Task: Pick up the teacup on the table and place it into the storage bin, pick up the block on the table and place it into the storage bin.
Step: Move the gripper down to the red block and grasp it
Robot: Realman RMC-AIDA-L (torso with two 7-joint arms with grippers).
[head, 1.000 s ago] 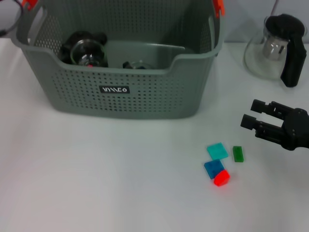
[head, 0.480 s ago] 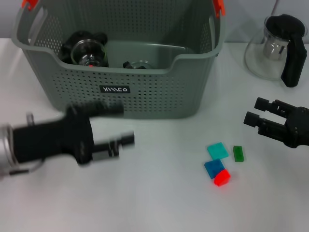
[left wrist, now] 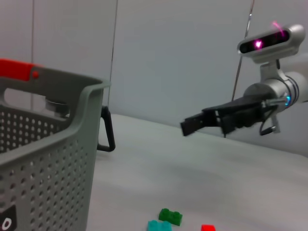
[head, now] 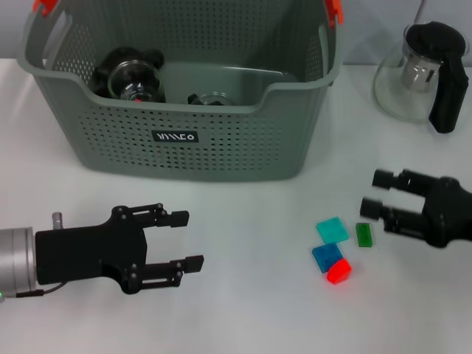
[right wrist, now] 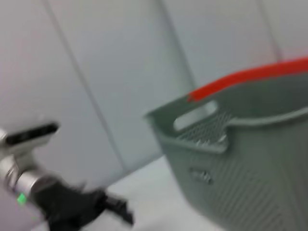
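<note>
On my head feed the storage bin (head: 184,96) fills the far side of the white table (head: 243,310), and everything else I place from it. Inside it, against its left wall, I see a glass teacup (head: 135,80) with dark fittings, and another glass piece (head: 210,99) near the bin's front lip. The left gripper (head: 181,240) hovers in front of the bin's front-left corner, its fingers spread wide with nothing between them. The right gripper (head: 375,193) sits off the bin's front-right corner, fingers parted and empty. A glass teapot (head: 420,77) stands to the bin's right. In front of the bin's right corner lie the blocks: teal (head: 332,230), blue (head: 326,257), red (head: 339,271) and green (head: 363,234), the green one nearest the right gripper.
</note>
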